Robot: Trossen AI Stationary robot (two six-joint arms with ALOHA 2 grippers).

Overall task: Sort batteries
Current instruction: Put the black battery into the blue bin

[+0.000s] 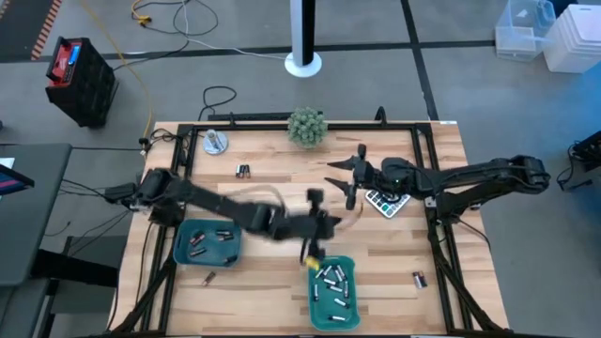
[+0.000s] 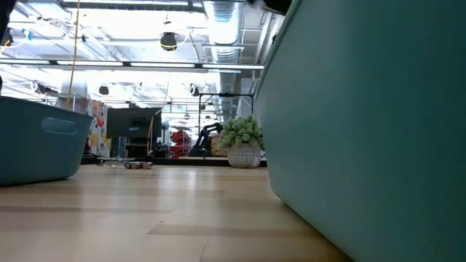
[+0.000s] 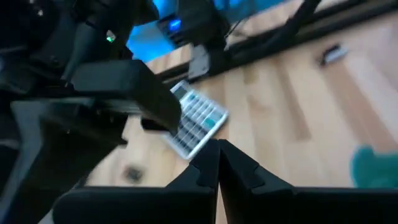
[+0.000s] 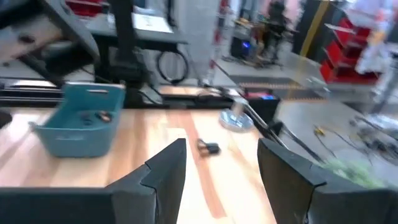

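On the pale planked wooden tabletop [image 1: 282, 188], small cylindrical batteries [image 1: 332, 282] lie at mixed angles inside two smooth teal plastic trays [image 1: 186, 246]. The left tool [image 1: 315, 246], fingers pressed together, hovers at the near tray's rim. The right tool [image 1: 346, 176], fingers spread, hangs empty beside the grey keyed calculator [image 3: 194, 118]. Its wrist view shows a loose pair of batteries [image 4: 208, 147] lying across the boards.

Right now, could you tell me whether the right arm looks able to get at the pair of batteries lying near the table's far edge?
Probably yes: the right gripper is open, and only bare wood shows between it and the two batteries.
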